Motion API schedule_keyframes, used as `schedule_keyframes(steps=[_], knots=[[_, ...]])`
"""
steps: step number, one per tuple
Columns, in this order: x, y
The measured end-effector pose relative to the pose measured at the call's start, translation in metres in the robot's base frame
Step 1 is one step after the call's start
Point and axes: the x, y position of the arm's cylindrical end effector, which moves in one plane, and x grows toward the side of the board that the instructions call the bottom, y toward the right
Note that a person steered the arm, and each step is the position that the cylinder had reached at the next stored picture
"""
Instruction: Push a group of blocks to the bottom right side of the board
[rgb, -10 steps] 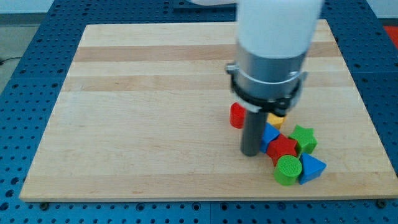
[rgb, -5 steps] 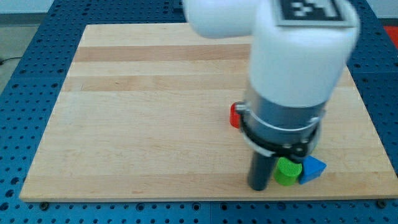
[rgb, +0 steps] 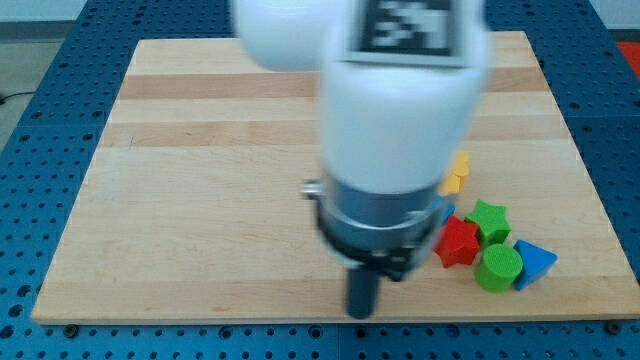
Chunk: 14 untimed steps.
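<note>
My tip (rgb: 361, 313) rests on the wooden board (rgb: 200, 180) near its bottom edge, to the left of a cluster of blocks and apart from it. The cluster lies at the board's bottom right: a red star-like block (rgb: 457, 243), a green star block (rgb: 489, 220), a green cylinder (rgb: 498, 268), a blue triangular block (rgb: 535, 262) and a yellow block (rgb: 457, 172) above them. A sliver of another blue block (rgb: 444, 211) shows beside the arm. The arm's body hides whatever lies behind it.
The board lies on a blue perforated table (rgb: 40, 100). The arm's large white and grey body (rgb: 395, 120) fills the middle of the view. The board's bottom edge (rgb: 200, 317) runs just below my tip.
My tip has moved left and down the view, from beside the cluster to near the bottom edge. The green cylinder and blue triangle have shifted right. The red cylinder is no longer visible.
</note>
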Motion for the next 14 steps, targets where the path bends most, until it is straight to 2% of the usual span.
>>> schedule_keyframes(steps=[1,2,3,4,6,8,9,11,13,14], knots=[[-0.037,-0.049],[-0.094,-0.049],[-0.125,-0.006],[-0.143,0.017],[-0.145,0.096],[-0.187,0.048],[-0.205,0.084],[-0.178,0.163],[-0.152,0.146],[-0.171,0.143]])
